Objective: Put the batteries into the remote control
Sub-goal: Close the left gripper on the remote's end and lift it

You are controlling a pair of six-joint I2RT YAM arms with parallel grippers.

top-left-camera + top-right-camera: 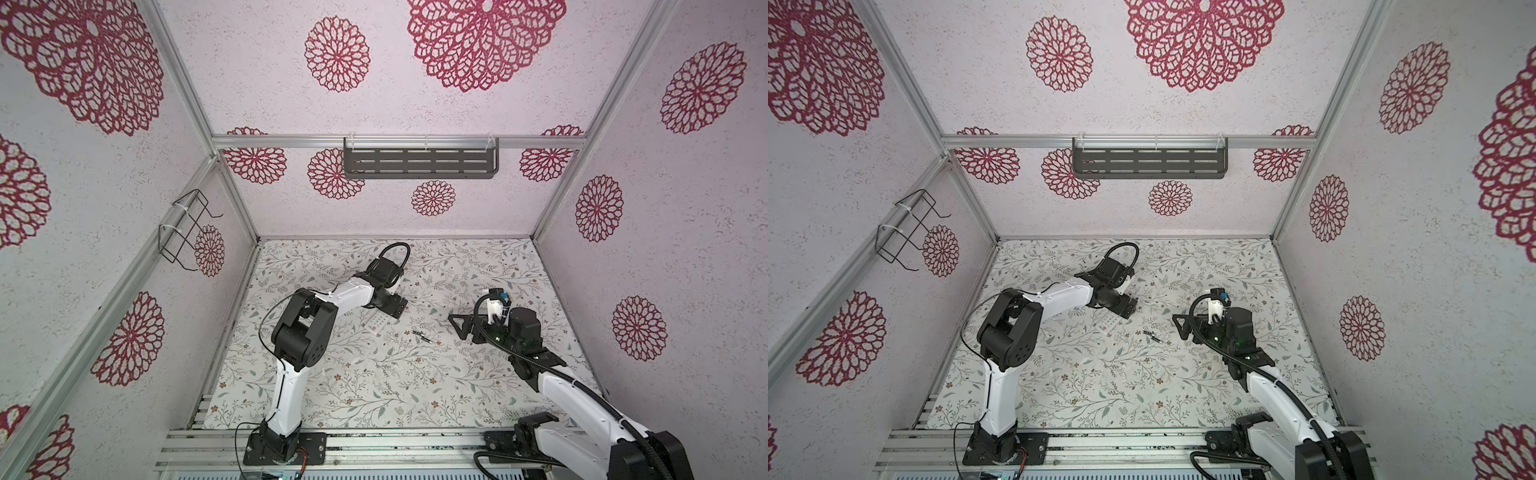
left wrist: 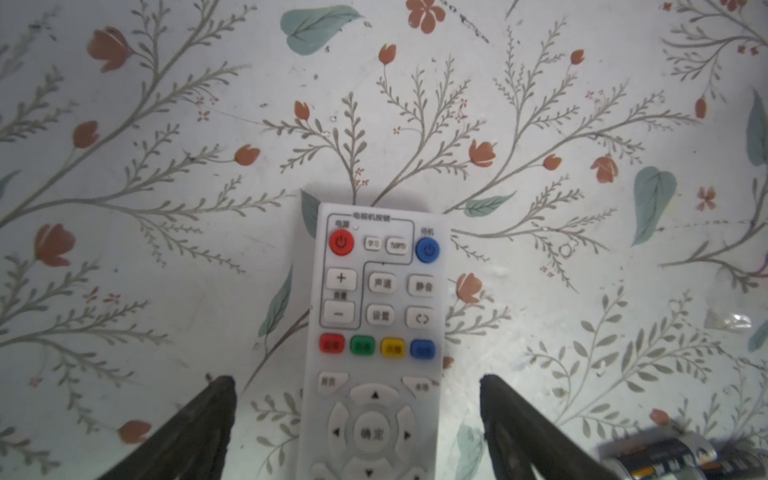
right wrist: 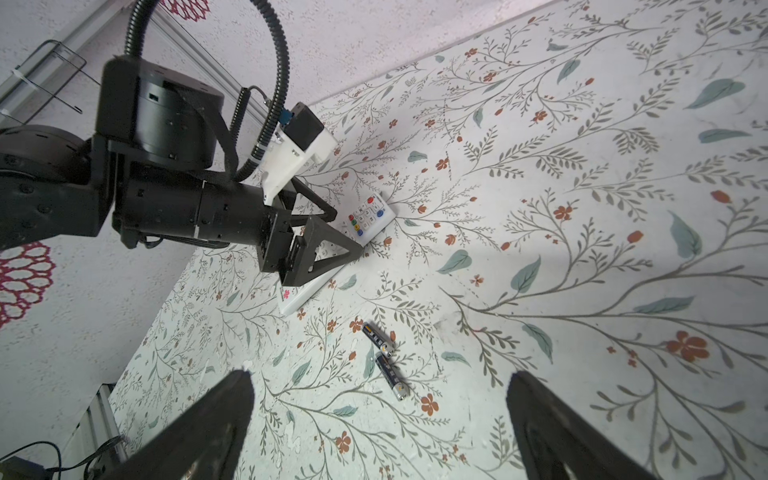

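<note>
The white remote control (image 2: pixel 376 291) lies buttons up on the floral table, partly under my left arm in both top views (image 1: pixel 377 325) (image 1: pixel 1108 323). My left gripper (image 2: pixel 355 379) hangs open over it, one finger (image 2: pixel 216 415) on each side and a gap to the remote on both. Two dark batteries (image 3: pixel 377 340) (image 3: pixel 391 377) lie almost end to end just right of the remote (image 1: pixel 422 336) (image 1: pixel 1154 336); one shows blurred in the left wrist view (image 2: pixel 660 457). My right gripper (image 3: pixel 380 377) is open and empty, right of the batteries (image 1: pixel 461 327).
The floral table cover (image 1: pixel 374 386) runs to the cell walls on three sides. A dark slotted shelf (image 1: pixel 419 160) hangs on the back wall and a wire holder (image 1: pixel 187 228) on the left wall. The left arm's wrist (image 3: pixel 187 208) stands close over the remote.
</note>
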